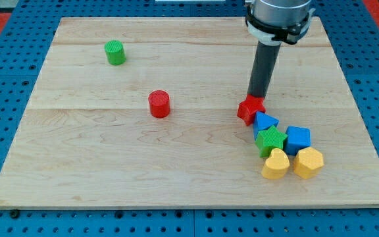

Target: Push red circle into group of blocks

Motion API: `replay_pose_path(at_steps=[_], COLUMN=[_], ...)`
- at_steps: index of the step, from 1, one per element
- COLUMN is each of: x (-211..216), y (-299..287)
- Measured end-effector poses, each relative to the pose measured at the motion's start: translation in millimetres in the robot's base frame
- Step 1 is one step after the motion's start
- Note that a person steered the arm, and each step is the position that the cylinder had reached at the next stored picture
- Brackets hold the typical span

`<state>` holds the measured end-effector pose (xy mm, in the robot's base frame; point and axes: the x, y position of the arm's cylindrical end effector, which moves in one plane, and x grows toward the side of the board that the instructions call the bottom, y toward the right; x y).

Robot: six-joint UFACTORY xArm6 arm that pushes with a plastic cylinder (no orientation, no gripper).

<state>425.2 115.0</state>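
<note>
Tip at the block cluster, red circle apart

My tip [256,97], a bare rod with no end effector to open or close, touches the red star [249,110] atop the group near the surface's [77,164] right edge; the red circle [159,104] sits mid-surface, well apart.

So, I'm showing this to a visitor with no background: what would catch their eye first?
Probably the dark rod coming down from the view's top, my tip right at the red star. That star heads a tight cluster of blue, green and yellow blocks at lower right. The red circle sits alone mid-board, with a green cylinder at upper left.
</note>
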Motion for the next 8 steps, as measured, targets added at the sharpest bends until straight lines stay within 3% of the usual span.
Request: replay_pose_path(at_steps=[1, 2, 3, 5, 8], x=[-17, -67, -71, -34, 27], y=[-29, -60, -122, -179, -184])
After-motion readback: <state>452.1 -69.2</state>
